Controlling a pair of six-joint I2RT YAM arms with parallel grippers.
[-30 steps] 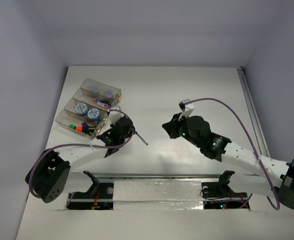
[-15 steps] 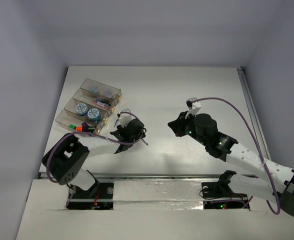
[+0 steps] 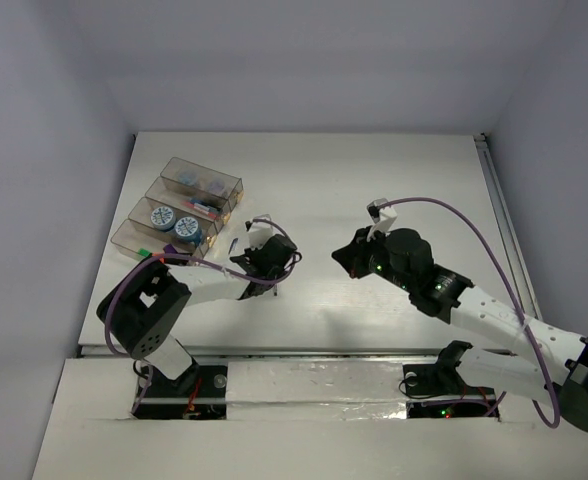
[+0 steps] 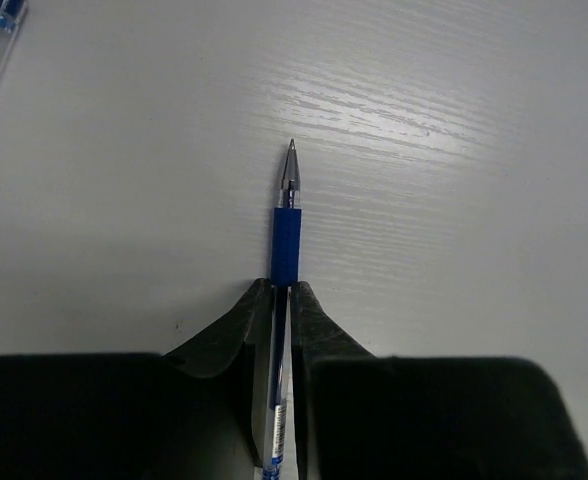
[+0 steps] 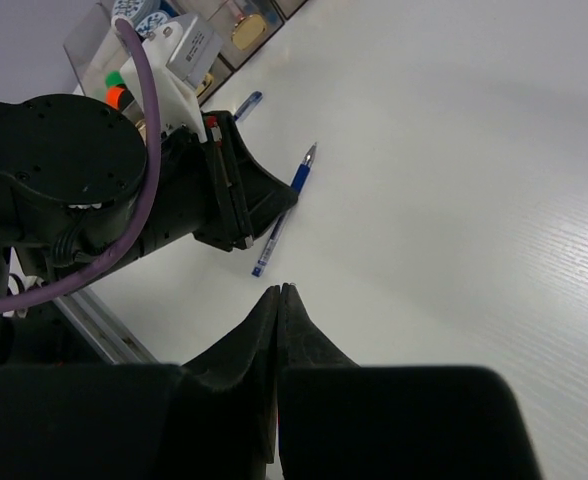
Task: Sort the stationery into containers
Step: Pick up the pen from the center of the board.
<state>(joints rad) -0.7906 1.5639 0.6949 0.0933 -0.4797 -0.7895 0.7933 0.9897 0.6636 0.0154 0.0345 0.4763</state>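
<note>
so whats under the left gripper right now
A blue pen, pinched in the left gripper, its tip pointing out over the white table. The gripper covers the middle of the barrel, so whether the pen rests on the table cannot be told.

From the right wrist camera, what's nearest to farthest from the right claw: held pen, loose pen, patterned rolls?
1. Held blue pen, in the left gripper, just ahead of the right gripper.
2. Loose blue pen, beside the containers.
3. Patterned rolls, inside the containers, farthest left.
</note>
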